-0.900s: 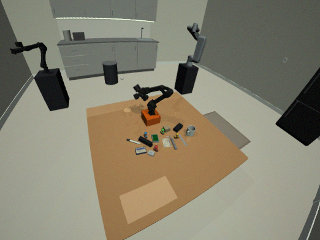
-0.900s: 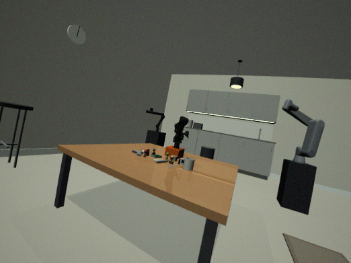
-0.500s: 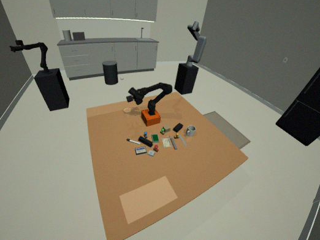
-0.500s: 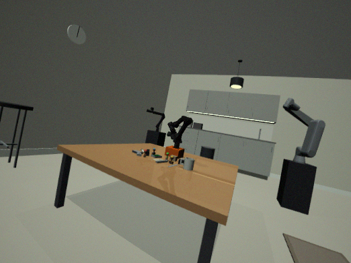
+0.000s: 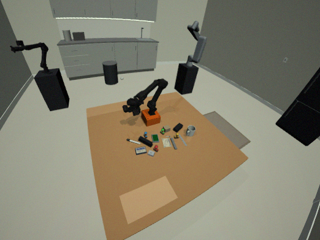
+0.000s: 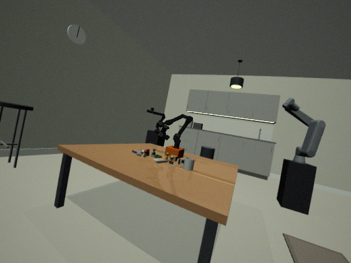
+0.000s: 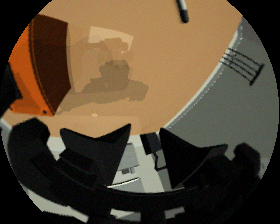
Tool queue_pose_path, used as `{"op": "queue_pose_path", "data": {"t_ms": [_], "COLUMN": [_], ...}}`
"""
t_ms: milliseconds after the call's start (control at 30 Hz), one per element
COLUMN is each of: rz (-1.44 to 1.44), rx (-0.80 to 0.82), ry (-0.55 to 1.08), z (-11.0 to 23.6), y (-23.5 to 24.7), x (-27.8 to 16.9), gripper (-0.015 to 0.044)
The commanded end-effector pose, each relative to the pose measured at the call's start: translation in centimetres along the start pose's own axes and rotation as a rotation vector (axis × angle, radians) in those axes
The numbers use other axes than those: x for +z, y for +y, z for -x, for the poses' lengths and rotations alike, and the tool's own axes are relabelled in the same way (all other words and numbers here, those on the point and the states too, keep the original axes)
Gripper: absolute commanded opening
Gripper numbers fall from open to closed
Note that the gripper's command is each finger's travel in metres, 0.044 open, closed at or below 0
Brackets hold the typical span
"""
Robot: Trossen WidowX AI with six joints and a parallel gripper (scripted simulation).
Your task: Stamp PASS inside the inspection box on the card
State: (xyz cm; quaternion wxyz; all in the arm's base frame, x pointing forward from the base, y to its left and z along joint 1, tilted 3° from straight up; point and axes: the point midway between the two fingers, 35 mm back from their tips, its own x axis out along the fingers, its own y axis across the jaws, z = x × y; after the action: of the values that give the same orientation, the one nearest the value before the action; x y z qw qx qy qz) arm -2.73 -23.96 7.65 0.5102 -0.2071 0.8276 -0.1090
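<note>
the black parallel-jaw gripper [image 7: 140, 147] hangs half-parted with nothing between its fingers, left of the orange arm base [image 5: 151, 117]. the pass stamp sits among the small knobbed stamps at picture centre, likely the green-topped one [image 5: 162, 129], though its label is unreadable. risk: descending on a neighbouring stamp, since they crowd close beside the white inspection card [image 5: 166, 142].

Four stamps [image 5: 156, 148], one mug [image 5: 190, 131]
</note>
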Motion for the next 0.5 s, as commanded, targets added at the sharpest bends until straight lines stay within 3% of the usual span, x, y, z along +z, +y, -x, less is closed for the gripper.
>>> {"op": "queue_pose_path", "data": {"t_ms": [0,233,467], "rz": [-0.040,-0.105,-0.140], "rx": [-0.021,0.022,0.166], "ry": [-0.134,-0.372,-0.532], "z": [1.5,6.0,11.5], "y": [-0.9,0.1,4.7], "x": [4.8,13.6,20.5], "gripper": [0.0216,0.0216,0.0216]}}
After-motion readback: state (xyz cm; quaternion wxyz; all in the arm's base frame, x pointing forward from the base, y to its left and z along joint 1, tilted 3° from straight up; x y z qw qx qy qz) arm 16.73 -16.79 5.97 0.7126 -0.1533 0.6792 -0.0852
